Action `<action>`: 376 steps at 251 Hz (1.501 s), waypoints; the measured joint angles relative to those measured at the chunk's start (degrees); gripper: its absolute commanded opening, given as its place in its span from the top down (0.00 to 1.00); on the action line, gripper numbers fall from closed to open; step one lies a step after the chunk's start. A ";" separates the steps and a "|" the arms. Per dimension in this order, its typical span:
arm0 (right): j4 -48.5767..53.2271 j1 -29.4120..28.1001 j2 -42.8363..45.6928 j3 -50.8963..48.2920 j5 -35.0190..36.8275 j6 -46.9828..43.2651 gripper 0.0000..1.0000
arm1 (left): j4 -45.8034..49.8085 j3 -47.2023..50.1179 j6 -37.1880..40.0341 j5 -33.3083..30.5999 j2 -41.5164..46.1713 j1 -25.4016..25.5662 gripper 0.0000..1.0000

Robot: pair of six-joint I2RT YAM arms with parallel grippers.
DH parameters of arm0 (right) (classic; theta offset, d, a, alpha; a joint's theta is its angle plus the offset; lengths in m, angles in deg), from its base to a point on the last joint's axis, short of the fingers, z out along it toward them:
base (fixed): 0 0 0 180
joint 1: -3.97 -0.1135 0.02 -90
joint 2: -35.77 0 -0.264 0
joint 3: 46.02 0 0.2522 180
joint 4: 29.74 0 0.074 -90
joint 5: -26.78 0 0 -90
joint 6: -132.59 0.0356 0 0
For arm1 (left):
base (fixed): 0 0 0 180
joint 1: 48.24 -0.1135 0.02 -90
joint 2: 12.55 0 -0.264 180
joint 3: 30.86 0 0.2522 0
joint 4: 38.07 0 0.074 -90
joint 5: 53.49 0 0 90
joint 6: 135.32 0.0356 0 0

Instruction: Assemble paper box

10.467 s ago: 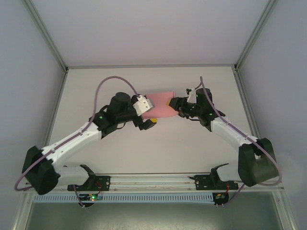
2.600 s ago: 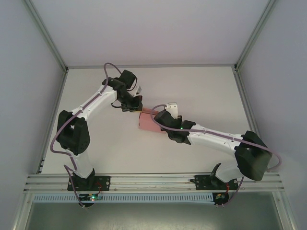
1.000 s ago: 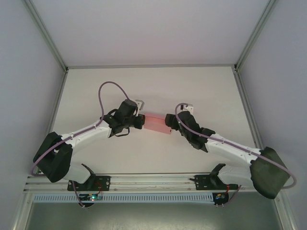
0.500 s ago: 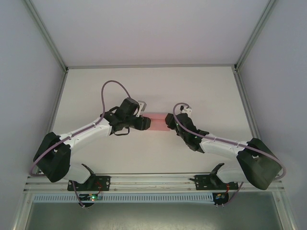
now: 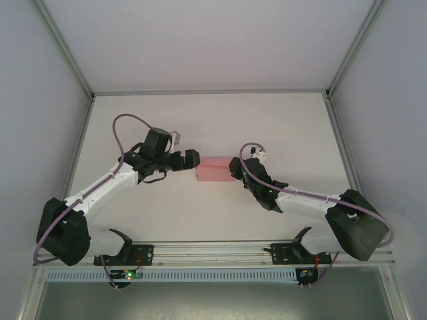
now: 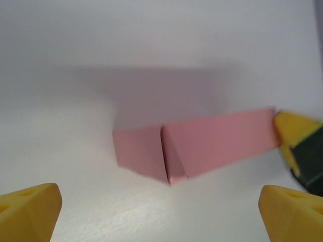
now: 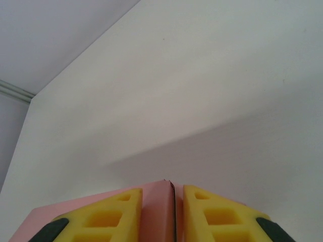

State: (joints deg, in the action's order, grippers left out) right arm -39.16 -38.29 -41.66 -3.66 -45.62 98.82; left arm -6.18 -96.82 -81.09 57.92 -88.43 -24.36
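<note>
Within pale walls, the paper box is held up above the white table (image 5: 280,127) near its middle, between the two arms. The right gripper (image 7: 159,217) pinches thin pink card at the box's right end. The left gripper (image 6: 161,214) is spread wide just off the left end, not touching it.
</note>
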 measured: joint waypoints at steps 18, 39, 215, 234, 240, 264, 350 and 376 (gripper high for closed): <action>-0.09 0.00 -0.07 0.00 0.11 0.00 0.75 | -4.68 1.07 -2.67 3.15 -2.29 -1.99 0.00; -0.20 0.00 -0.11 -0.02 0.15 0.00 0.75 | -8.90 1.90 -4.59 6.60 -5.73 -2.75 0.02; -28.81 1.14 -8.48 -8.90 -1.20 -7.06 0.81 | -36.37 13.07 -7.28 22.62 -15.08 -4.55 0.60; -32.79 1.92 -9.99 -9.70 -2.43 -8.55 0.87 | -39.74 13.92 -7.48 23.71 -15.96 -4.94 0.69; -34.18 2.25 -10.60 -9.90 -3.04 -9.05 0.88 | -40.61 14.14 -7.65 23.82 -16.22 -5.01 0.73; -38.10 3.43 -12.79 -10.03 -4.83 -11.37 0.93 | -44.33 14.93 -8.11 24.72 -17.49 -5.46 0.87; -44.65 4.81 -16.11 -10.38 -7.10 -18.53 1.00 | -50.40 15.78 -8.48 25.14 -20.09 -6.08 1.00; -44.61 5.55 -16.04 -10.23 -8.68 -18.82 1.00 | -50.56 15.76 -8.46 25.09 -20.13 -6.08 0.92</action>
State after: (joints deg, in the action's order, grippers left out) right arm -83.77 -32.74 -57.70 -13.89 -54.30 80.00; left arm -56.74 -81.06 -89.55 83.01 -108.56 -30.44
